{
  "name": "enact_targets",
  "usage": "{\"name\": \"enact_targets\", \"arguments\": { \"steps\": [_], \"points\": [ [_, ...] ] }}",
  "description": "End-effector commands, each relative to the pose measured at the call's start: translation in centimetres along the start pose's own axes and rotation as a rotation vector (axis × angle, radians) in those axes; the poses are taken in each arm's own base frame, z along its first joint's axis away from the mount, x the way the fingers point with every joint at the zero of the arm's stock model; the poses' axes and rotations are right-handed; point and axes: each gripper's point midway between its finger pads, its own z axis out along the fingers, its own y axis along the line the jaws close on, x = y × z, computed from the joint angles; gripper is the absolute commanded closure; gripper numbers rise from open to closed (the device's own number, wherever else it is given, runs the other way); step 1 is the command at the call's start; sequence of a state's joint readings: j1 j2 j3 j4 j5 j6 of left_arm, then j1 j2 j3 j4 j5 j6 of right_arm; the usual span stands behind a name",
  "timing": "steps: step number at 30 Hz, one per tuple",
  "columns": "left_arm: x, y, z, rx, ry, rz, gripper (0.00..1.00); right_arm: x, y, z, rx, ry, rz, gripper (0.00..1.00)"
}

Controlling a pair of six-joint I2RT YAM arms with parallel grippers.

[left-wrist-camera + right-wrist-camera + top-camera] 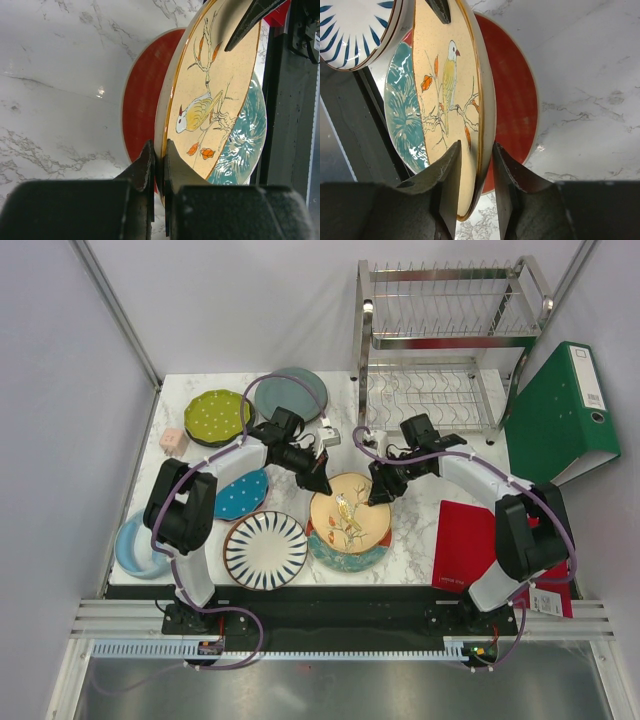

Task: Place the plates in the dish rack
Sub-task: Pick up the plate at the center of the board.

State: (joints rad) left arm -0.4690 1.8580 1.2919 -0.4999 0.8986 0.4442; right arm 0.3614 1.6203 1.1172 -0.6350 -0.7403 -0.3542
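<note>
Tan bird plate (350, 515), frame centre: left gripper (157, 152) clamped on rim; right gripper (476, 150) straddles same rim, contact unclear.

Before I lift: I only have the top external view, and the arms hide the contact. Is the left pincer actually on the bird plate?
Observer: Yes. The left wrist view shows the left pincer shut on the rim of the bird plate, one finger on each face.
Operator: And the right?
Observer: The right pincer straddles the rim too. It is not yet clamped.
Operator: Anything under it besides the teal plate?
Observer: A red surface shows behind the plate's far side.
</note>
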Motion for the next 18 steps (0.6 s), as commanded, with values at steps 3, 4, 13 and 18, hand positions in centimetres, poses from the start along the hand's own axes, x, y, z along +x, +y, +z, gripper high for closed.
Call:
{"name": "enact_targets", "arguments": {
  "steps": [3, 4, 13, 18],
  "points": [
    [-7.0, 0.4, -1.3, -0.032, -0.159, 0.182, 0.98, -1.8, 2.1, 0.5, -0.126, -0.038, -0.026, 0.66],
    [-7.3, 0.4, -1.4, -0.034, -0.165, 0.188, 0.98, -1.7, 2.1, 0.5, -0.128, -0.035, -0.026, 0.67],
    [-8.5, 0.7, -1.5, -0.039, -0.186, 0.190, 0.98, -0.8, 2.1, 1.2, -0.143, -0.004, -0.004, 0.74],
    [-8.8, 1.0, -1.6, -0.056, -0.194, 0.181, 0.98, -1.6, 2.2, 0.8, -0.145, -0.026, -0.028, 1.00]
  ]
}}
